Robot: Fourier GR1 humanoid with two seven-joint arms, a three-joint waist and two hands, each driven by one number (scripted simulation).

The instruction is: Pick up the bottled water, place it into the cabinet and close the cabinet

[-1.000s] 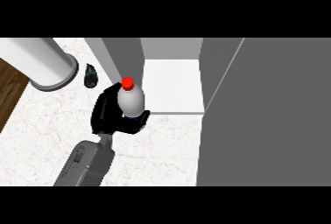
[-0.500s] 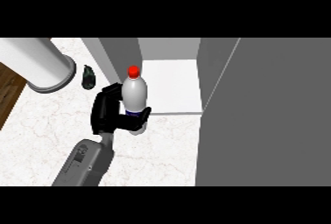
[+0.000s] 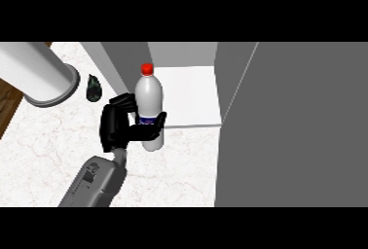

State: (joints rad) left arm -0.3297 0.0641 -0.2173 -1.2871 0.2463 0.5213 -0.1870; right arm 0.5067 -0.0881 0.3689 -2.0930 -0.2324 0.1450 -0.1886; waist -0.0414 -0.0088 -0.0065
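Note:
The water bottle [image 3: 149, 99], clear white with a red cap and a blue label, is held upright above the marble counter [image 3: 50, 146]. My left hand [image 3: 119, 126] is shut on its lower half, with the thumb across the front and the fingers round the far side. The bottle hangs just in front of the open cabinet's white floor [image 3: 194, 95], at its left front corner. The cabinet's grey door [image 3: 302, 126] stands open at the right. My right hand does not show.
A large white cylinder [image 3: 39, 75] lies at the upper left, with a small dark object [image 3: 93, 88] beside it. The cabinet's grey side wall [image 3: 119, 63] rises behind the bottle. The counter's wooden edge [image 3: 7, 109] runs along the far left.
My left hand has stayed nearly in place and tipped the bottle's cap away from me, closer to the cabinet's opening. The grip has not changed.

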